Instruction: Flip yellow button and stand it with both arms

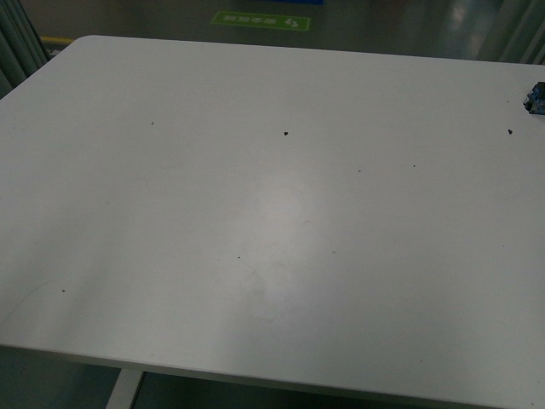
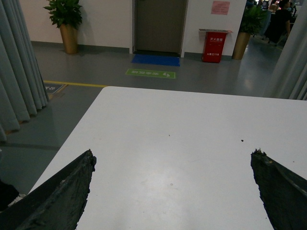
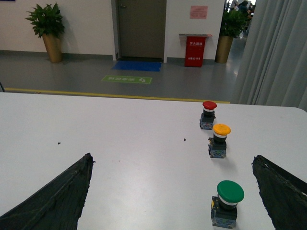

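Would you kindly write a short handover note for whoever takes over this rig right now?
Left end effector: open, empty, over bare white table.
Right end effector: open, empty, facing three push-buttons.
Yellow button: upright on its contact block, cap up, between the red button and green button; untouched.
Front view shows only a bluish block at the right edge.
Done: no grasp yet. Left: grasp, flip, stand with both arms.

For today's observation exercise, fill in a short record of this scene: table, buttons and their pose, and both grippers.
table: white table, a few dark specks
buttons: red button, yellow button, green button, in a row
pose: all upright, caps up
left gripper: open, holding nothing
right gripper: open, holding nothing
front view: one button's edge only
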